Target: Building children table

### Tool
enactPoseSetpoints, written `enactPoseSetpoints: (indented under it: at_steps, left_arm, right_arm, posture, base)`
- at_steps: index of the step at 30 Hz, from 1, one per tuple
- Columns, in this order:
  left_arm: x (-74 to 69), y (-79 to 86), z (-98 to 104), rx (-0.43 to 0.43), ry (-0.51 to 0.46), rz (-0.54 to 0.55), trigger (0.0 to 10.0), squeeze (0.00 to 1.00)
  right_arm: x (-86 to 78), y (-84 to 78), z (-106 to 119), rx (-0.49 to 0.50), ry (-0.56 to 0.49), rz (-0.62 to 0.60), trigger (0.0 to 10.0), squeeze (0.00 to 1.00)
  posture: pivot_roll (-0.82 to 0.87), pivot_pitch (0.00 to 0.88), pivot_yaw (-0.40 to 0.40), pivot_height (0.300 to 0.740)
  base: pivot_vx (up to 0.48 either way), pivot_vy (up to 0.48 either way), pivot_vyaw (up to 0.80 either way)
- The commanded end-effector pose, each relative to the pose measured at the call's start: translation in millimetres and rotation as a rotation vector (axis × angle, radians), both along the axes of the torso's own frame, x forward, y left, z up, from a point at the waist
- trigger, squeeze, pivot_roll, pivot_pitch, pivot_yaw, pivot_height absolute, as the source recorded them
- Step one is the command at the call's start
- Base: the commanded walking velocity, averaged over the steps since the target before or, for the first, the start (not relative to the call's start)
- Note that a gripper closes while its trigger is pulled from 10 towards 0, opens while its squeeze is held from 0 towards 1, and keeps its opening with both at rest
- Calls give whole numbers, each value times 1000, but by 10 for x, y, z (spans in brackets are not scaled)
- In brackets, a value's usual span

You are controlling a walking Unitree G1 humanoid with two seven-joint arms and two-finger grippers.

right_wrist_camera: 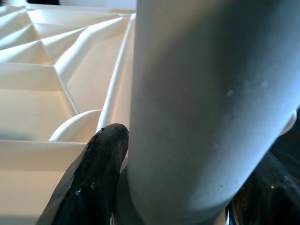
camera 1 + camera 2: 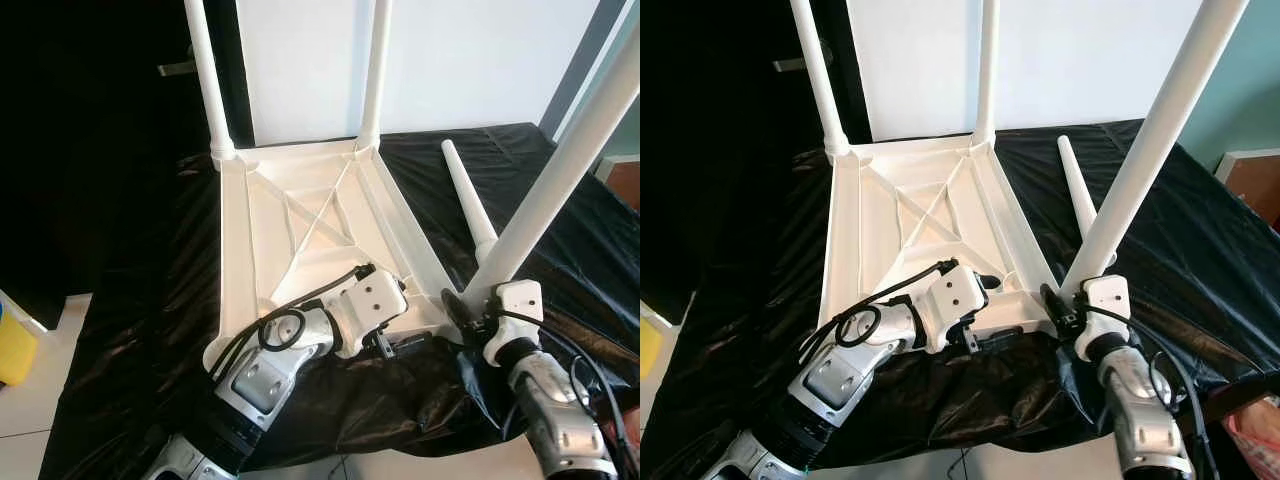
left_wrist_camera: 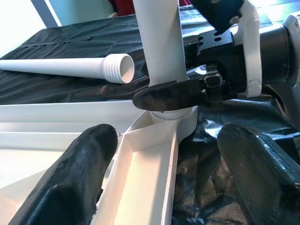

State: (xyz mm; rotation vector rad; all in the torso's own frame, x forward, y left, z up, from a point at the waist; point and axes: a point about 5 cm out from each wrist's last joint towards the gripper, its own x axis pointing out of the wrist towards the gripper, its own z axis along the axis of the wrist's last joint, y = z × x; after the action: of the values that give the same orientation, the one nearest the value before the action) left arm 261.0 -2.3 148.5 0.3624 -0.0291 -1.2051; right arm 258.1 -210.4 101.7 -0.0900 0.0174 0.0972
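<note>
Around the near-right leg [image 2: 560, 170] low right, right gripper [image 2: 468, 305] open; left gripper [image 3: 164, 178] spread over tabletop [image 2: 300, 215]; no legible writing.

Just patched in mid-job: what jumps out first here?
An upturned white tabletop lies on black sheeting, two legs standing at its far corners. The right end effector has its open fingers around a third leg at the near right corner; a fourth leg lies loose beside it.

bright daylight, white wall glare | dark left background | right wrist foreground blurred
</note>
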Motion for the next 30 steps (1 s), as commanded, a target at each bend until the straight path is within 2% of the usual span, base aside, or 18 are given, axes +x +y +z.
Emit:
enactPoseSetpoints:
  at_steps: [1, 2, 3, 5, 6, 8, 9, 10, 11, 12, 14, 23, 24, 26, 27, 30]
  left_arm:
    - [-19, 5, -33, 11, 6, -7, 10000, 0]
    - [-19, 7, -34, 12, 6, -8, 10000, 0]
    - [-19, 7, -34, 12, 6, -8, 10000, 0]
    - [-24, 12, -41, 16, 10, -12, 10000, 0]
    - [-24, 12, -41, 16, 10, -12, 10000, 0]
    - [-27, 14, -45, 19, 9, -17, 10000, 0]
    - [-27, 14, -45, 19, 9, -17, 10000, 0]
    - [-27, 14, -46, 21, 8, -18, 10000, 0]
    - [-27, 8, -43, 19, 7, -18, 10000, 0]
    - [-27, 8, -43, 19, 7, -18, 10000, 0]
    - [-33, -7, -42, 15, 11, -22, 10000, 0]
    - [-12, -1, -33, 17, 4, -17, 10000, 0]
    - [-11, 3, -31, 16, 2, -15, 10000, 0]
    - [-10, 6, -30, 16, 1, -15, 10000, 0]
    - [-2, 15, -27, 15, 0, -10, 10000, 0]
    - [43, 66, -18, 19, -7, 12, 10000, 0]
  right_arm:
    - [-36, 24, -118, 52, 69, -139, 10000, 0]
    - [-49, 23, -142, 51, 83, -193, 10000, 0]
    - [-49, 23, -142, 51, 83, -193, 10000, 0]
    - [-84, 31, -165, 34, 85, -355, 10000, 0]
    - [-84, 31, -165, 34, 85, -355, 10000, 0]
    - [-115, 38, -183, 41, 91, -495, 10000, 0]
    - [-115, 38, -183, 41, 91, -495, 10000, 0]
    - [-130, 47, -193, 52, 100, -544, 10000, 0]
    - [-110, 134, -197, 91, 110, -552, 10000, 0]
    - [-110, 134, -197, 91, 110, -552, 10000, 0]
    - [-82, 234, -152, 141, 98, -543, 10000, 0]
    - [-58, 327, -52, 140, 55, -490, 10000, 0]
    - [-54, 337, -26, 144, 39, -476, 10000, 71]
    - [-52, 342, -11, 147, 28, -466, 10000, 71]
    - [-51, 350, 10, 147, 14, -450, 10000, 1000]
    - [-74, 334, 70, 122, -39, -415, 10000, 1000]
  posture:
    - [-92, 1, 19, 740]
    - [-92, 1, 19, 740]
    - [-92, 1, 19, 740]
    - [-93, 3, 23, 740]
    - [-93, 3, 23, 740]
    - [-94, 3, 25, 740]
    - [-94, 3, 25, 740]
    - [-94, 3, 25, 740]
    - [-93, 4, 27, 740]
    - [-93, 4, 27, 740]
    - [-98, 4, 28, 740]
    - [-94, 3, 22, 740]
    - [-93, 3, 20, 740]
    - [-93, 3, 20, 740]
    - [-91, 4, 17, 740]
    - [-87, 5, 14, 740]
  base:
    - [0, 0, 0]
    - [0, 0, 0]
    - [0, 0, 0]
    - [0, 0, 0]
    - [0, 0, 0]
    - [0, 0, 0]
    - [0, 0, 0]
    - [0, 0, 0]
    - [0, 0, 0]
    - [0, 0, 0]
    - [0, 0, 0]
    - [0, 0, 0]
    - [0, 0, 0]
    - [0, 0, 0]
    - [0, 0, 0]
    - [0, 0, 0]
